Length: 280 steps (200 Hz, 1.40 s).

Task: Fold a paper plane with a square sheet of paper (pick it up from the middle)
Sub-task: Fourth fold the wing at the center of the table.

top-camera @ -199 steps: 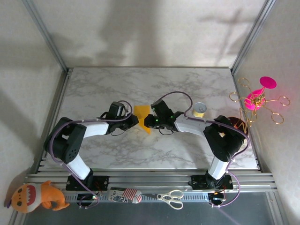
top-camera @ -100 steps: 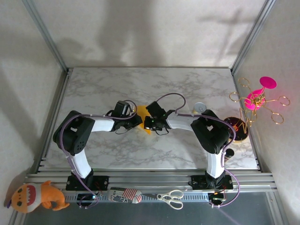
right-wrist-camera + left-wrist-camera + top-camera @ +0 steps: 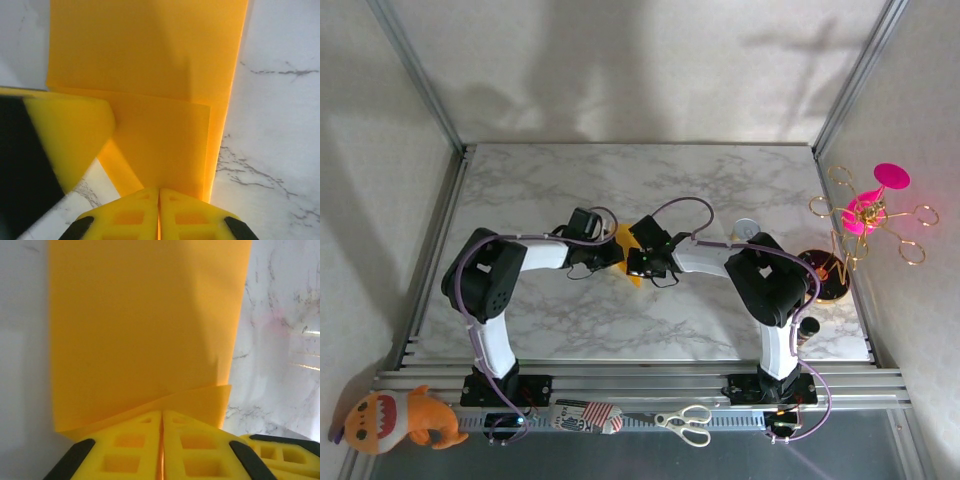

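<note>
White marble table (image 3: 720, 180) inside a plain-walled cell with alu-profile frame. The paper sheet (image 3: 623, 238) sits mid-table, slightly left of centre, pinched between both arms and, by the look of it, still resting on the surface. Left gripper (image 3: 611, 256) is clenched on its left edge and right gripper (image 3: 638, 263) is clenched on its right side. Left wrist view: the pads (image 3: 135, 445) meet flush and a folded lip of the sheet (image 3: 145, 325) runs into the seam. Right wrist view: the right gripper (image 3: 159, 195) has its pads closed on a doubled flap, one crease line visible across the sheet (image 3: 150, 60), with a left-arm finger (image 3: 65, 140) close by on the left. Handling guess: very light, thin and floppy, and it creases permanently and tears if the arms pull apart. Smooth face, so slip is likely on a shallow bite. Best hold is at the fold line or a doubled layer, not a single free corner.
</note>
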Available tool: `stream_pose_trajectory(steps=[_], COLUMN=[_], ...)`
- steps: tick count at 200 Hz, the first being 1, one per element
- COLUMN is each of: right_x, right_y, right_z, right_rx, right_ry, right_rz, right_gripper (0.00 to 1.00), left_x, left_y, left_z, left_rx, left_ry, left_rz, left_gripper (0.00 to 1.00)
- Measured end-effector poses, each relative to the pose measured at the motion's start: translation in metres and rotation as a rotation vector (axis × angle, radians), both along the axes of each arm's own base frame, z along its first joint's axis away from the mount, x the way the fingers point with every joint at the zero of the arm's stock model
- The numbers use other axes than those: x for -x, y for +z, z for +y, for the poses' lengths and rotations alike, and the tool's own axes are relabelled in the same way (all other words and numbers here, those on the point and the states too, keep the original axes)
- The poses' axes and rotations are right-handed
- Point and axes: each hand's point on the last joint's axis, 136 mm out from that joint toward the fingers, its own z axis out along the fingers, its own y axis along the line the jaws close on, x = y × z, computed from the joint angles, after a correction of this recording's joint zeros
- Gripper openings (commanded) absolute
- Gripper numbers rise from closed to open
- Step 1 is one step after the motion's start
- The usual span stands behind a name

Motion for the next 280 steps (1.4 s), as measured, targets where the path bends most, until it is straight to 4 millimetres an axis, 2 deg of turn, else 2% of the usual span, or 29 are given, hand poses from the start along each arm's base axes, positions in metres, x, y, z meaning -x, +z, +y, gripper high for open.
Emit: stream_pose_trajectory(steps=[55,85,106,136,148,165,199,220,250,280], right_x=[0.001,0.001,-0.002,-0.020,-0.025,-0.028,-0.029,-0.032,-0.034,-0.032], right_y=[0.001,0.005,0.014,0.051,0.063,0.067,0.055,0.044,0.026,0.013], right_z=[-0.004,-0.003,0.000,0.010,0.012,0.013,0.009,0.008,0.004,-0.003], right_rx=[0.018,0.016,-0.021,-0.127,-0.158,-0.175,-0.147,-0.114,-0.073,-0.041], right_ry=[0.099,0.156,0.148,0.070,0.038,0.008,-0.028,-0.036,-0.046,-0.053], right_rz=[-0.064,-0.083,-0.087,-0.155,-0.182,-0.184,-0.156,-0.141,-0.117,-0.087], right_gripper=[0.11,0.17,0.28,0.30,0.29,0.28,0.28,0.29,0.29,0.28], left_x=[-0.033,-0.037,-0.033,-0.017,-0.010,0.001,0.017,0.017,0.013,0.011], left_y=[0.003,0.009,0.023,0.050,0.054,0.053,0.045,0.047,0.036,0.032], left_z=[0.066,0.081,0.087,0.084,0.080,0.074,0.054,0.043,0.032,0.024], left_rx=[0.004,-0.032,-0.028,0.026,0.050,0.083,0.124,0.153,0.144,0.135], left_ry=[0.162,0.215,0.253,0.296,0.311,0.329,0.340,0.343,0.327,0.312], left_rz=[-0.002,-0.012,-0.030,-0.055,-0.051,-0.025,0.045,0.050,0.085,0.099], left_gripper=[0.17,0.27,0.36,0.44,0.46,0.48,0.49,0.44,0.32,0.30])
